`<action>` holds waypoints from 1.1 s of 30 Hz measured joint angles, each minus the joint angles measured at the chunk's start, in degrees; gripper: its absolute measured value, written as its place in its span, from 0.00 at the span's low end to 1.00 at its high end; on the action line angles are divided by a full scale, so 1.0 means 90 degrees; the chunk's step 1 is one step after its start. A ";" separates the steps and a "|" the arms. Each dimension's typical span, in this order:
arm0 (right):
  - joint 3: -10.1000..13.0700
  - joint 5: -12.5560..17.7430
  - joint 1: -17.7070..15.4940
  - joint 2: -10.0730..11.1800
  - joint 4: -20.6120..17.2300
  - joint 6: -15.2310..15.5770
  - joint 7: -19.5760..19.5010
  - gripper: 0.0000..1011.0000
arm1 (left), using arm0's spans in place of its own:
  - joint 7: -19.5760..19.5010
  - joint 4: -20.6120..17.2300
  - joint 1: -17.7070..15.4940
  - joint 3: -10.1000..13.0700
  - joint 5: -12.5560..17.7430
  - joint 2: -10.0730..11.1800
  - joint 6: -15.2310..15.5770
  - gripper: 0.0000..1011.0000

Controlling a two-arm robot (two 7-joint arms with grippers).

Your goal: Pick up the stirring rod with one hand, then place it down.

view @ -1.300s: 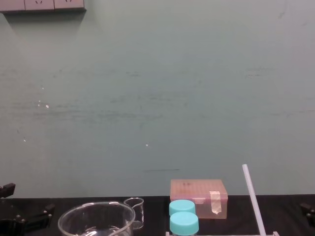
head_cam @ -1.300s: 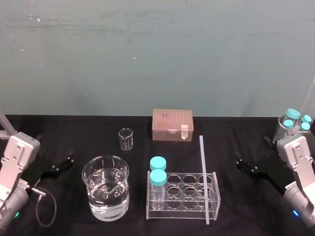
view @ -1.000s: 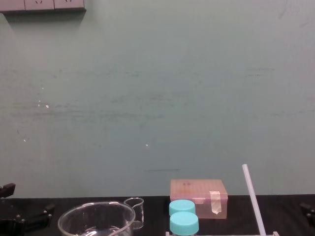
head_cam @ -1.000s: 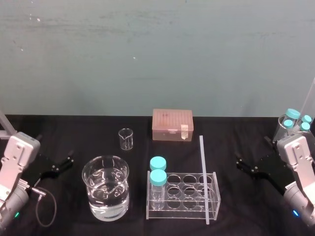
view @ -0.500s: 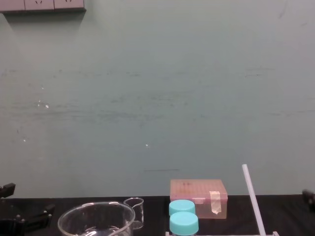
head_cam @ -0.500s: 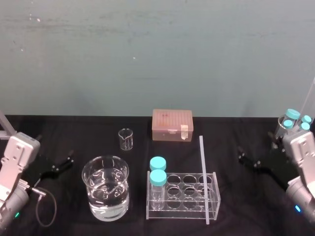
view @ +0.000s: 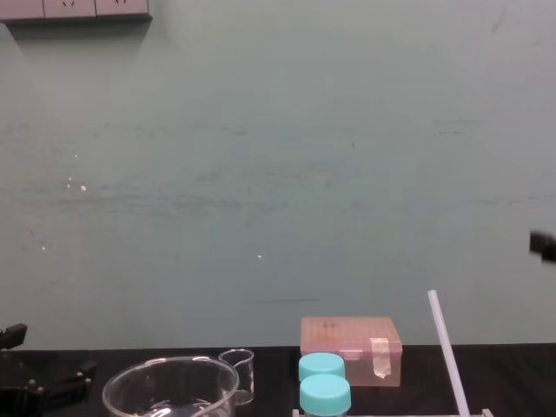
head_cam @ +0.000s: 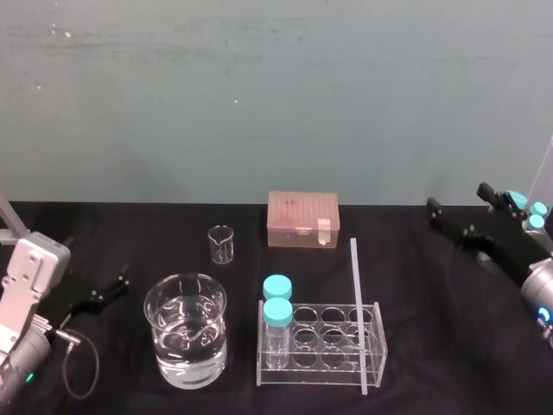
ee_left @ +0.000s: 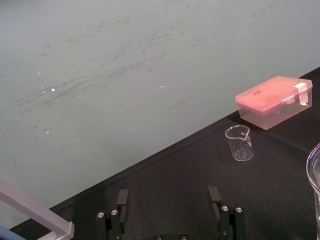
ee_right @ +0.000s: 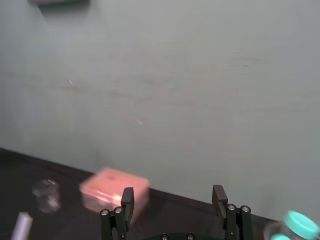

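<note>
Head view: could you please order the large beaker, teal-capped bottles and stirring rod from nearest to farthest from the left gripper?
From the left gripper:
1. Large beaker, just to its right.
2. Teal-capped bottles, at the rack's left end.
3. Stirring rod, by the rack's right end.

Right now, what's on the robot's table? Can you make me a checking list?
Surface: black table, nothing spilled that I can see.
Job's things: white rod standing tilted at the right end of the clear rack, untouched.
Clutter: big glass of water, small empty glass, pink box, two blue-capped bottles in the rack, more bottles at the far right.
Pincers: left pincer open, low at the left; right pincer open, raised at the right, apart from the rod.
Cables: grey cable looped beside the left arm.
Surroundings: green wall, wall sockets up high.
</note>
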 joint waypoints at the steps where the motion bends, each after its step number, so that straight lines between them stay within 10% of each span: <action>1: 0.0057 0.0173 0.0020 0.0012 -0.0058 0.0123 0.0121 0.99 | 0.0000 0.0000 0.0000 0.0000 0.0000 0.0000 0.0000 0.99; 12: 0.0513 0.1595 0.0260 0.0302 -0.0571 0.1320 0.1434 0.99 | 0.0000 0.0000 0.0000 0.0000 0.0000 0.0000 0.0000 0.99; 33: -0.0025 0.2316 0.0544 0.0852 -0.0772 0.2430 0.1777 0.99 | 0.0000 0.0000 0.0000 0.0000 0.0000 0.0000 0.0000 0.99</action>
